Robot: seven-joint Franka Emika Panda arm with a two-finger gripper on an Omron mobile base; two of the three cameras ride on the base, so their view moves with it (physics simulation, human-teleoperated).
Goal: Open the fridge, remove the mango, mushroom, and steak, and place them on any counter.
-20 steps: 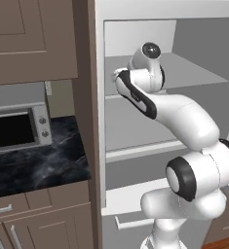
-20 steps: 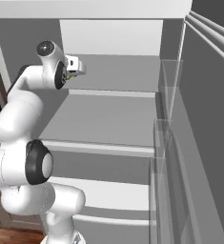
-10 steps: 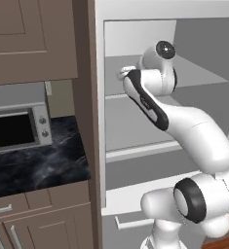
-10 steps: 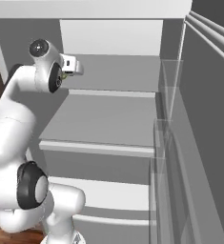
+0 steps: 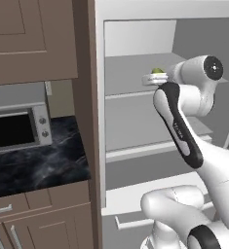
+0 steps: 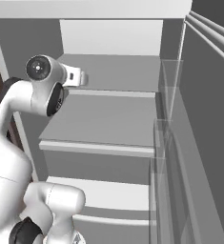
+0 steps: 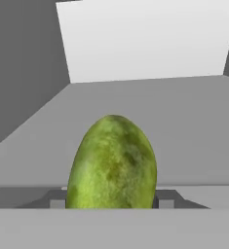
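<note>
Mango (image 7: 113,163), one, between gripper (image 7: 110,200) fingertips

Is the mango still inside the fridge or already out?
Inside. The mango is lifted off the upper shelf of the open fridge, between the gripper fingertips.

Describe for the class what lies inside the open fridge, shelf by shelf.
The upper shelf of the fridge looks bare, with the mango held in the gripper. The lower shelves show bare grey surfaces. The arm covers part of them, so mushroom and steak cannot be located.
</note>
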